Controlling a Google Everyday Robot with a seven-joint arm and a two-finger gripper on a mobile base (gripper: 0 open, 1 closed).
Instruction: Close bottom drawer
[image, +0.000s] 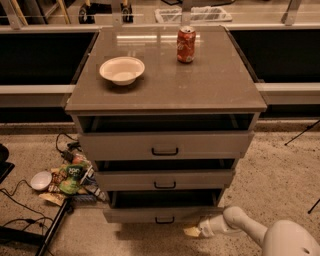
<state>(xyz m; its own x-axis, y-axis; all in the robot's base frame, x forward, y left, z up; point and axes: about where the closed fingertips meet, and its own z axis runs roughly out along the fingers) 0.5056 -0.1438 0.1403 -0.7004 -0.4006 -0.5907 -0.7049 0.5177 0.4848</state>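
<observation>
The bottom drawer (162, 215) is the lowest of three grey-beige drawers in the cabinet. It stands pulled out a little, with its dark handle (164, 220) at the centre of the front. My gripper (194, 231) is low at the drawer's right front corner, just below and to the right of the front panel, at the end of my white arm (240, 225) that comes in from the bottom right.
The top drawer (165, 144) and middle drawer (165, 179) also stand partly open. A white bowl (122, 70) and a red soda can (186, 45) sit on the cabinet top. Snack bags, a small white bowl (40, 180) and cables lie on the floor at the left.
</observation>
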